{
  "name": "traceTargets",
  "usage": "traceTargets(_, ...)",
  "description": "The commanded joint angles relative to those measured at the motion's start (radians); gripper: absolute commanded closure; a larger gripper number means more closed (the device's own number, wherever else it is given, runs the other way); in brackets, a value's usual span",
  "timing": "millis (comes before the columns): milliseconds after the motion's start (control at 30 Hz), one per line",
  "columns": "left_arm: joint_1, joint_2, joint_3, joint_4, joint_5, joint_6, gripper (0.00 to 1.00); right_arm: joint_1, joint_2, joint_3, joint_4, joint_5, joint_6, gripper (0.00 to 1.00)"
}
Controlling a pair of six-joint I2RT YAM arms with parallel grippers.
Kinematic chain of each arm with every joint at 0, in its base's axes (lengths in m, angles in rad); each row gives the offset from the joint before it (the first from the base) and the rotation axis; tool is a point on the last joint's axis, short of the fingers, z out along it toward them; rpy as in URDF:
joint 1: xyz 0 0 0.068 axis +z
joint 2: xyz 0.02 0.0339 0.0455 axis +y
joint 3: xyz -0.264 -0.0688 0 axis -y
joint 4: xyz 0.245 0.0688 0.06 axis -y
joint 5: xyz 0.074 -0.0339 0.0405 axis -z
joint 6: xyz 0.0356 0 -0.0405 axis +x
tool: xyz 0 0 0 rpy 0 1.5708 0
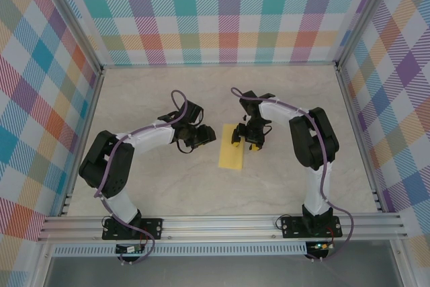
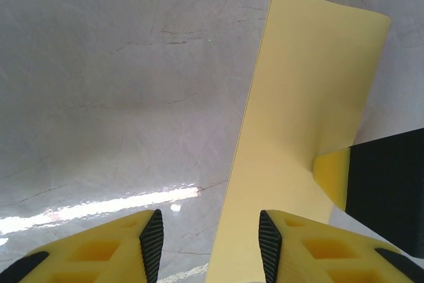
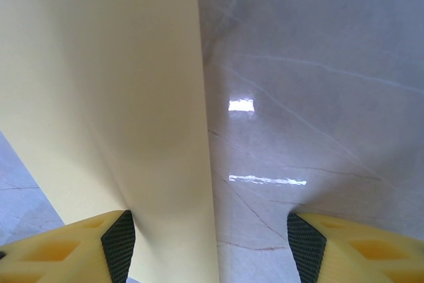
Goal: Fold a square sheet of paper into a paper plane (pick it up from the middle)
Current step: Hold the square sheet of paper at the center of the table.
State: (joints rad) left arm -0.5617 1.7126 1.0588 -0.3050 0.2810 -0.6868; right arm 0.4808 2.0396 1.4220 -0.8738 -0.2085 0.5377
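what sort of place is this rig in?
Likely a lab test cell: aluminium frame enclosing a marble-look tabletop, plaid backdrop walls on three sides, left arm and right arm bolted at its near edge.

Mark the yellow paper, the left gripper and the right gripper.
yellow paper (image 1: pixel 232 156), top view, bare near half of the sheet.
left gripper (image 2: pixel 211 238), left wrist view, midway between its fingertips.
right gripper (image 3: pixel 211 244), right wrist view, midway between its fingertips.

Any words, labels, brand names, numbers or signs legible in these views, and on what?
None can be read. The yellow paper is blank where visible; the table and checked walls carry no lettering. Any marking on the small boards at the arm bases is too small to tell.
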Motion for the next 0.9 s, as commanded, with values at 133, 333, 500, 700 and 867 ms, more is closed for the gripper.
traceTargets(133, -0.009, 0.028, 0.04, 0.036, 0.062, 0.012, 0.6, 0.007, 0.08, -0.031, -0.018, 0.067, -0.022, 0.33)
traceTargets(333, -0.013, 0.074, 0.059, 0.089, 0.109, -0.009, 0.77, 0.008, 0.08, -0.033, -0.016, 0.075, -0.011, 0.33)
traceTargets(500, -0.031, 0.129, 0.092, 0.103, 0.121, -0.028, 1.0, 0.007, 0.078, -0.036, -0.011, 0.07, 0.002, 0.33)
traceTargets(700, -0.07, 0.191, 0.151, 0.065, 0.089, -0.021, 1.0, 0.007, 0.077, -0.038, -0.01, 0.072, 0.013, 0.33)
traceTargets(867, -0.086, 0.223, 0.168, 0.06, 0.078, -0.021, 1.0, 0.007, 0.076, -0.04, -0.011, 0.07, 0.011, 0.34)
